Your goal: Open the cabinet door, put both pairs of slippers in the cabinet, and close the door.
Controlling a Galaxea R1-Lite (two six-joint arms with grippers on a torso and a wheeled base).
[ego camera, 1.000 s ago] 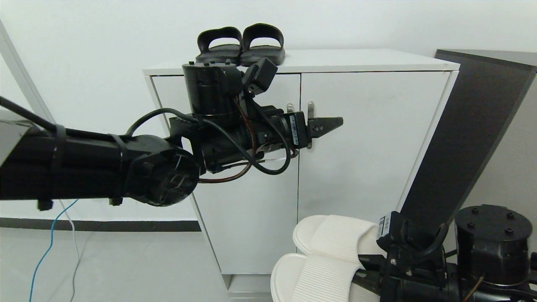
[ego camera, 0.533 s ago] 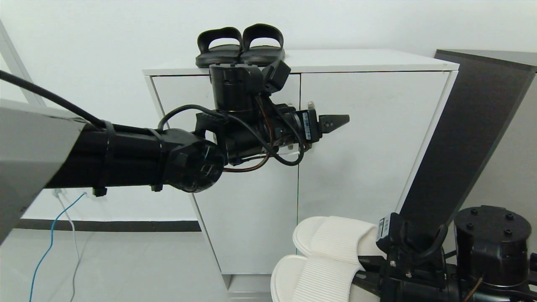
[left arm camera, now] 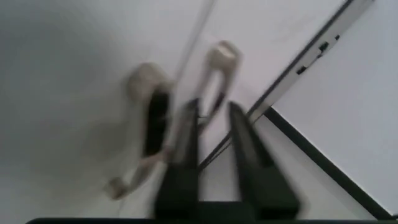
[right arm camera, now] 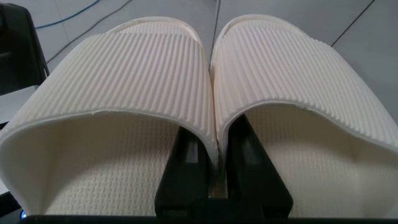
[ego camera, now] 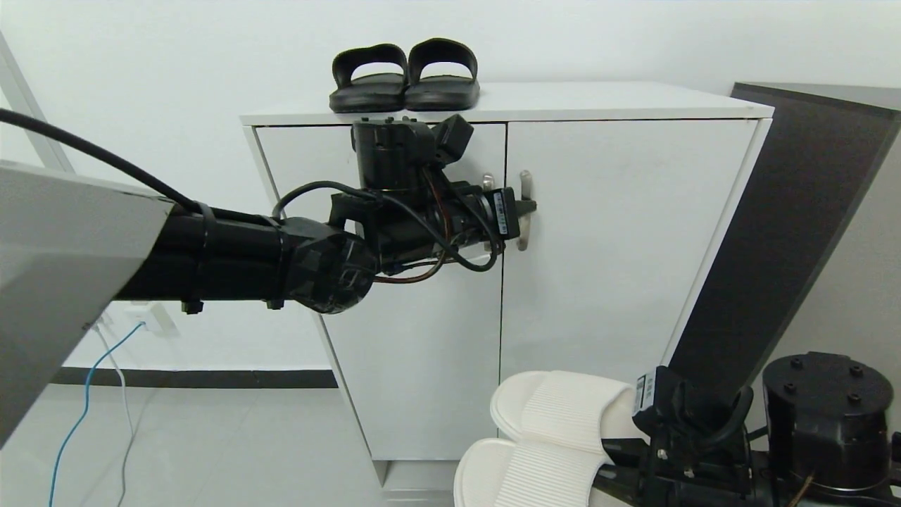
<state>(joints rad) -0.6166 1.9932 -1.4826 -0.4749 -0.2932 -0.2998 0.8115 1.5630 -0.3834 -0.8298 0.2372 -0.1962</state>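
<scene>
White cabinet (ego camera: 619, 246), door handle (ego camera: 523, 184) at left end effector (ego camera: 529, 208)

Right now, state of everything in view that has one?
Left cabinet door: shut.
Right cabinet door: shut.
Left gripper: closing, at the right door's handle.
Right gripper: shut on white slippers.
Black slippers: on cabinet top, side by side.

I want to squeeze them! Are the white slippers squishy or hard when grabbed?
Probably squishy: the white slippers look like thick foam, and the right gripper pinches their inner sides together. Likely light too, since that one pinch holds the pair off the floor. Their ribbed, bumpy surfaces may help stop slipping.
</scene>
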